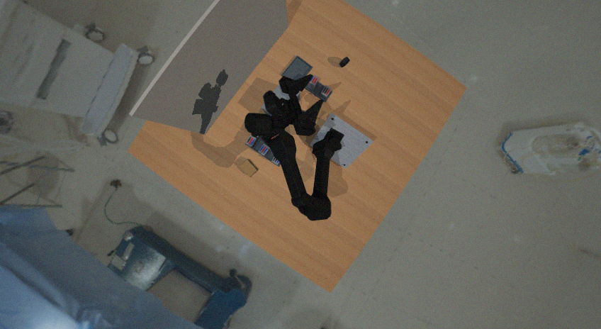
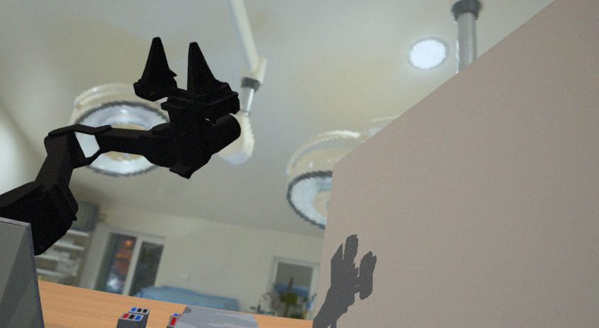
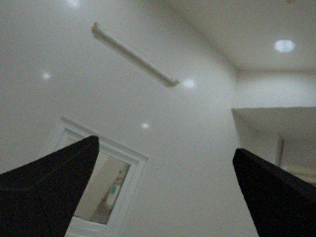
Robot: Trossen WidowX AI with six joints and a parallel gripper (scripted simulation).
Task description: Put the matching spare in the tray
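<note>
Surgical lamps and a pale ceiling fill the background above an orange wooden table top [image 1: 371, 115] set on a grey floor; at the far left of that surface, in the top view, a small tan cardboard box [image 1: 246, 166] lies near a dark spare module with red and blue patches [image 1: 262, 147], which the black jointed arm [image 1: 290, 165] partly covers; further along, a tilted grey square tray [image 1: 296, 67] sits just beside a second red-and-blue spare [image 1: 319, 87]; a pale grey bolted base plate [image 1: 351, 147] carries the arm's foot; a small black cylinder [image 1: 344, 61] rests well apart; the black two-fingered gripper [image 2: 178, 58] points up at the ceiling, fingers spread wide, holding nothing.
</note>
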